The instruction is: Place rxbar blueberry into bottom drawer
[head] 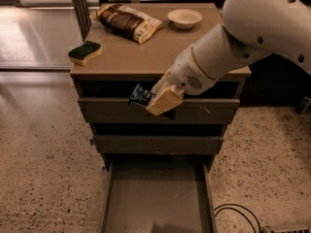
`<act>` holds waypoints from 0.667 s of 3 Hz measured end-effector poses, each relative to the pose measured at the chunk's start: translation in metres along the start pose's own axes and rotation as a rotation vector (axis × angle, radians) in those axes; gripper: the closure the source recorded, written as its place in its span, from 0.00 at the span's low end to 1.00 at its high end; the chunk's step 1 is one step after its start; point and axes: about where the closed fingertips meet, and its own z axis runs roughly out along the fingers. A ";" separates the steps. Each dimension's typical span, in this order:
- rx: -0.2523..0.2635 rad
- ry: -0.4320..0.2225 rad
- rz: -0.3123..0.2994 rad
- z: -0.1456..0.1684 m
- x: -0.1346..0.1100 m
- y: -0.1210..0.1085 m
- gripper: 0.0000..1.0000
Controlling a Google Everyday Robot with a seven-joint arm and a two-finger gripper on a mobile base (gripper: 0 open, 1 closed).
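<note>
My gripper (154, 101) hangs in front of the cabinet at the level of the top drawer front, shut on the rxbar blueberry (140, 95), a small dark navy wrapper with white print that sticks out to the left of the cream fingers (164, 99). The bottom drawer (158, 198) is pulled open below, a wide shallow tray with a plain floor. The bar is held well above it, roughly over its back edge.
On the cabinet top (160, 57) lie a brown-and-cream snack bag (127, 21), a green-and-yellow sponge (84, 52) and a small cream bowl (184, 18). The two upper drawers (160, 143) are closed. A black cable (238, 212) lies on the speckled floor at lower right.
</note>
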 end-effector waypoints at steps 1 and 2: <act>0.013 -0.007 0.014 0.025 0.045 0.010 1.00; 0.032 0.018 0.013 0.054 0.087 0.018 1.00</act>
